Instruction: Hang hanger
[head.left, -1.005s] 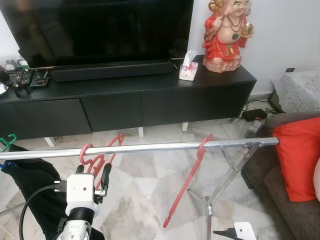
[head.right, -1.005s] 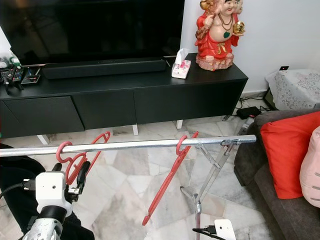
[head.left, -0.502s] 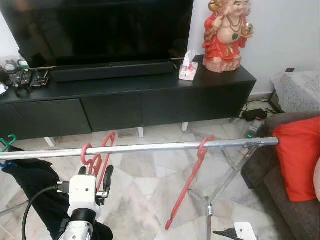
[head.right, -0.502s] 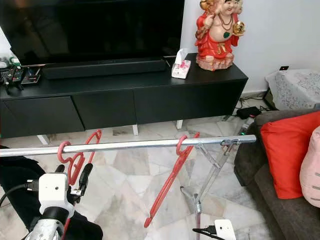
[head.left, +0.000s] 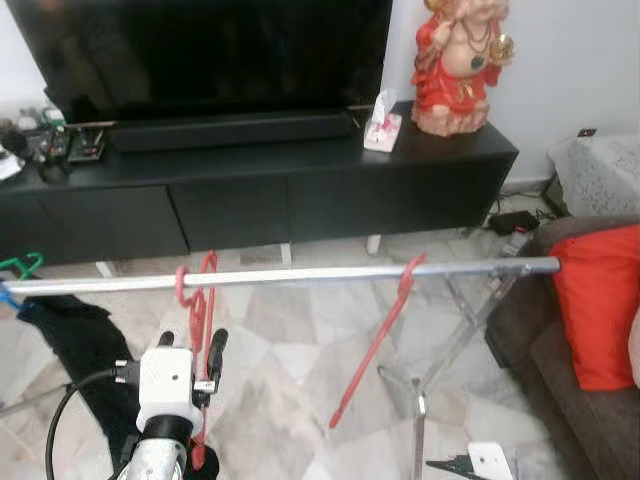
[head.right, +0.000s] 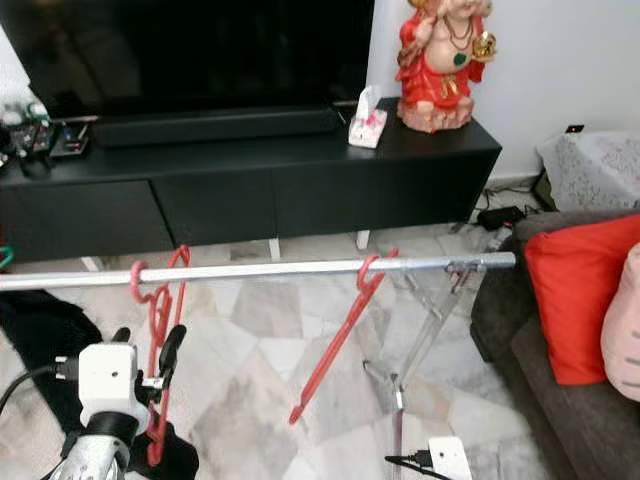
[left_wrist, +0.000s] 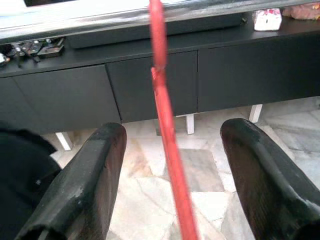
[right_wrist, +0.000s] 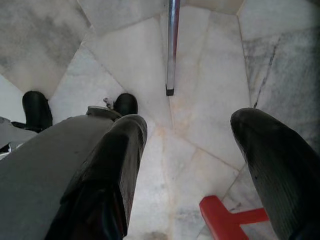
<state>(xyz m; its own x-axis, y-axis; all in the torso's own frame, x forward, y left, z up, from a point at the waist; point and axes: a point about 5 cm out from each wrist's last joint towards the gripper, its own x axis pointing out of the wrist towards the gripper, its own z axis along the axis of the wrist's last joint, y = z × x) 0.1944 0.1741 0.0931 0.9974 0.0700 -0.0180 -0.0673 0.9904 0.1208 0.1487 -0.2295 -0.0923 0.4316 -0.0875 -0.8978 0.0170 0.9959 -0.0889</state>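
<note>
Fingers of the left gripper (left_wrist: 172, 190) stand spread wide, with the red hanger (head.left: 197, 320) running down between them and touching neither pad. That hanger already sits with its hook over the silver rail (head.left: 300, 274), near the rail's left part, and its body hangs almost straight down beside the gripper. It looks like thin moulded plastic: light, fairly stiff, smooth enough to slip through a loose pinch, and likely to swing on its hook at any nudge. The straight shaft just below the hook is probably the best place to take hold, since the hook itself must be left free.

A second red hanger (head.left: 378, 340) hangs slanted farther right along the rail, well apart from the first. The right gripper (right_wrist: 187, 165) is low over the marble floor (right_wrist: 200, 65), fingers parted and holding nothing.

Beyond the rail stands a black TV desk (head.left: 300, 170); its cabinet doors are closed, so their contents cannot be told. A tissue box (head.left: 380, 128) rests on top.
</note>
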